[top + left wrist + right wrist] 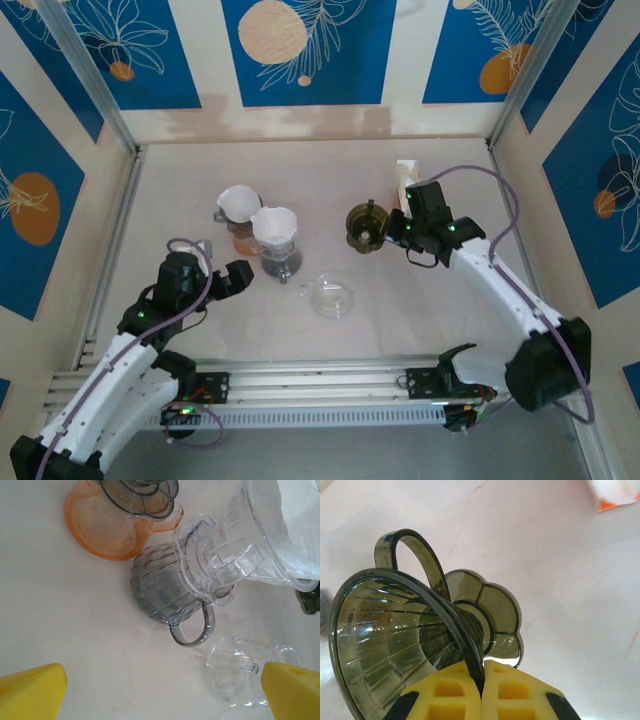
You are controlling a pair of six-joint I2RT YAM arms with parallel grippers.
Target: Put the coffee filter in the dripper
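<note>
Olive dripper [405,630] hangs right of centre above the table [330,170], its rim pinched between the fully closed fingers of the right gripper [481,680]. Left gripper [165,690] hangs spread wide, holding nothing, beside a grey server [162,587] carrying a clear dripper [240,545] lined with a white coffee filter [295,525]

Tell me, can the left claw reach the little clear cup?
Probably yes: the left claw is open, the clear cup stands close beside it, and only bare table lies between them.
</note>
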